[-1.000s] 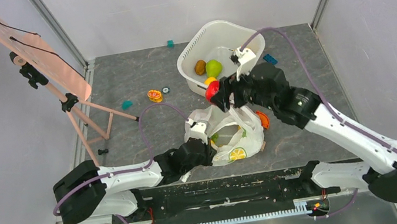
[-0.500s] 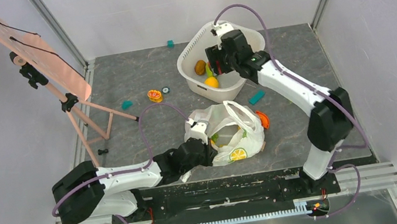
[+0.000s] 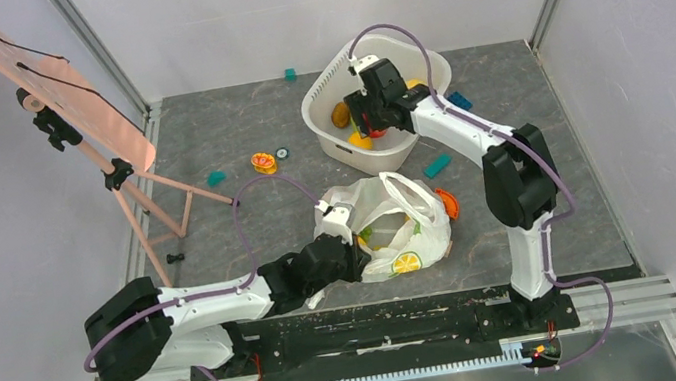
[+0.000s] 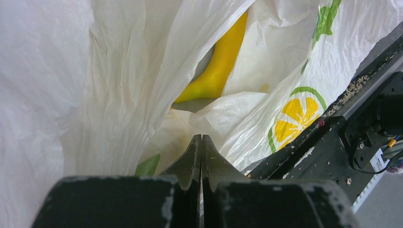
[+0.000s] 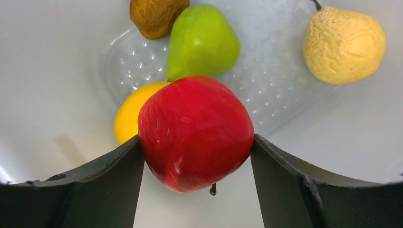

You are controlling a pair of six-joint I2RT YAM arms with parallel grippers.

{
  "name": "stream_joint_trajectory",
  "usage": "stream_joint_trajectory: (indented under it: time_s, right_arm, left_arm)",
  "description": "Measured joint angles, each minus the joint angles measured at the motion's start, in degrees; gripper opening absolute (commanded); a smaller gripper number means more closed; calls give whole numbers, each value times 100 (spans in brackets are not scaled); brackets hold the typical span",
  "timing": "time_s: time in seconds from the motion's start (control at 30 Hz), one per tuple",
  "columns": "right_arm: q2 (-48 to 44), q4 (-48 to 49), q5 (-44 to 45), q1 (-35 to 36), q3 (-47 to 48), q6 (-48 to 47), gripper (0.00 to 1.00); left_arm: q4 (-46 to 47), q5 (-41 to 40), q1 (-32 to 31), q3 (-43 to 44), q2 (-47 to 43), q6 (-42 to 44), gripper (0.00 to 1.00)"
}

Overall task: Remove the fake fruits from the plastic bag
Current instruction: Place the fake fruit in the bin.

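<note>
Top external view showed the dark table (image 3: 235,135) with a pink board on a stand (image 3: 45,83) at its far left. A white tub (image 3: 317,113) stood at the back, and the plastic bag (image 3: 391,233) lay crumpled near the front edge, right next to the tub.

The right gripper (image 5: 196,142) hung inside the tub, its two fingers pressed against opposite sides of the red apple (image 5: 196,128), which sat gripped between them above the tub floor. The left gripper (image 4: 201,142) lay low at the bag's left edge, fingers clenched flat together with the tips against the film; whether a fold was pinched between them could not be told.

On the tub floor below the apple lay a green pear-shaped fruit (image 5: 202,40), a pale yellow pear (image 5: 343,45), a round orange-yellow fruit (image 5: 126,111) and a brown fruit (image 5: 154,16). A yellow banana (image 4: 221,61) showed inside the bag's folds. An orange fruit (image 3: 447,202) rested just beside the bag's right side, and a teal block (image 3: 436,166) lay between bag and tub.
</note>
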Motion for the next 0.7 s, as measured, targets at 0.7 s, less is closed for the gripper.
stream_joint_trajectory:
  time_s: [0.7]
  right_arm:
    - [448, -173, 13, -28, 0, -140, 98]
  left_arm:
    - [-120, -7, 0, -2, -127, -13, 2]
